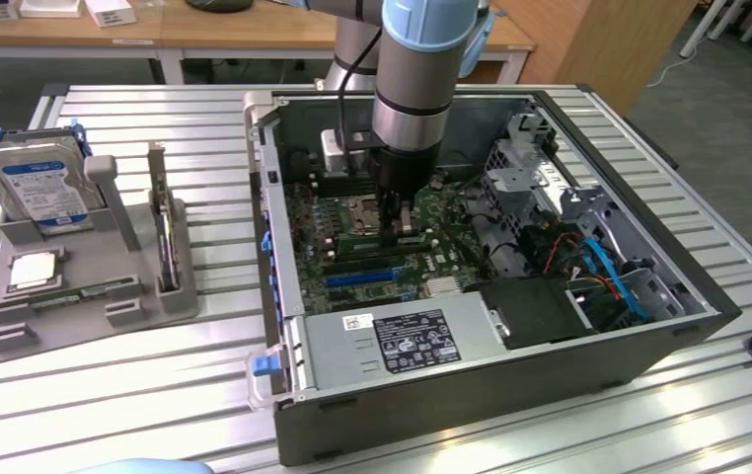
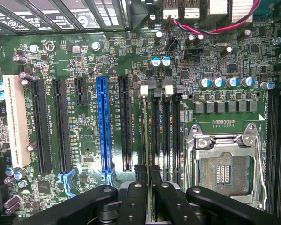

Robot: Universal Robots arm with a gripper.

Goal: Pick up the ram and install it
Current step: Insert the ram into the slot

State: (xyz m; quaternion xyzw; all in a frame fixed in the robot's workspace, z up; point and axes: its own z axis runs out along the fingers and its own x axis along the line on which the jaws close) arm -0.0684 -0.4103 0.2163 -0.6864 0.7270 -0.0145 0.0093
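Slatted metal surface (image 1: 126, 395) carries the open computer case (image 1: 482, 395), where the tool (image 2: 149, 171), closed on what appears to be the ram (image 2: 149, 206) edge-on, holds it upright, aligned over the memory slots (image 2: 166, 136) for seating.

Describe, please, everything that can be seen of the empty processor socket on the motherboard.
The processor socket is a square, shiny metal frame fixed with screws to the green motherboard. Inside lies a dull brownish contact field with a small dark rectangle in its middle; no chip sits in it. It lies flat, next to the black memory slots. Nothing touches it. In the exterior view the end effector stands over the board just beside it, on that view's right.
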